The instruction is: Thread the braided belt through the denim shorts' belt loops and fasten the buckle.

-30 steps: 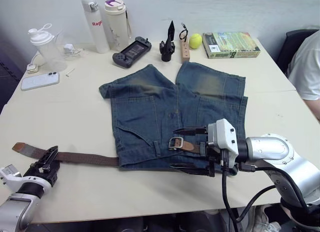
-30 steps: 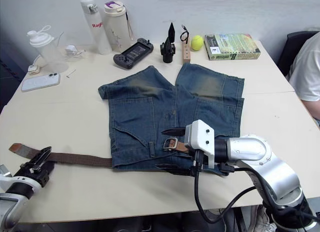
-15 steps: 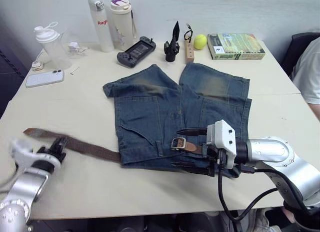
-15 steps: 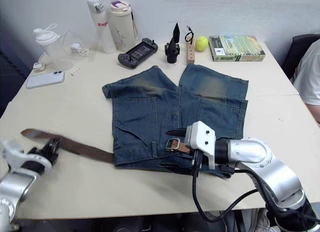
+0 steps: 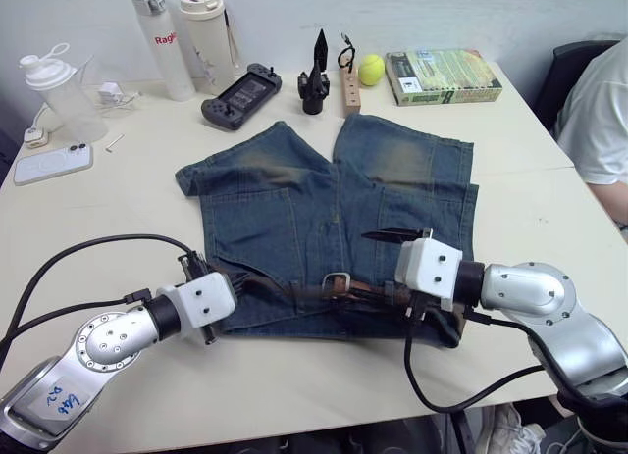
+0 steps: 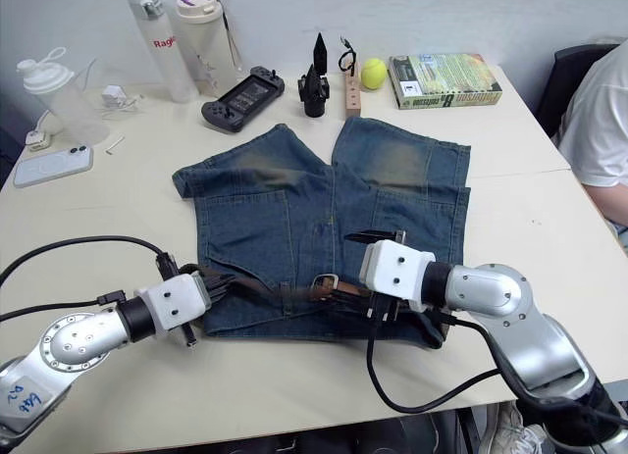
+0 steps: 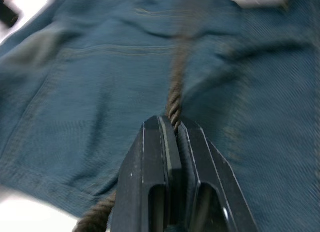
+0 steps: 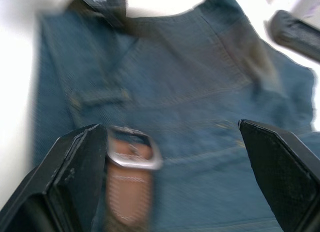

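Observation:
The denim shorts (image 5: 294, 194) lie flat mid-table, waistband toward me. The braided belt (image 6: 278, 290) runs along that waistband, its silver buckle (image 5: 337, 281) near the middle. My left gripper (image 5: 237, 277) is moving above the waistband's left end, shut on the braided belt (image 7: 173, 99), which leads away from its fingertips over the denim. My right gripper (image 5: 380, 267) stands open just right of the buckle (image 8: 133, 151), one finger (image 8: 82, 162) beside it and the other well apart. A belt loop (image 8: 98, 97) shows just beyond the buckle.
Along the far edge stand two bottles (image 5: 183, 37), a shaker (image 5: 54, 89), a game controller (image 5: 235, 82), a black stand (image 5: 314, 76), a tennis ball (image 5: 371, 69) and a book (image 5: 442, 75). A phone (image 5: 47, 164) lies far left. A person sits at the right (image 5: 599, 121).
My left gripper has closed on the belt and swung in from the table's left side to the shorts' waistband, drawing the belt along. The right gripper stays open by the buckle. The camera shifted.

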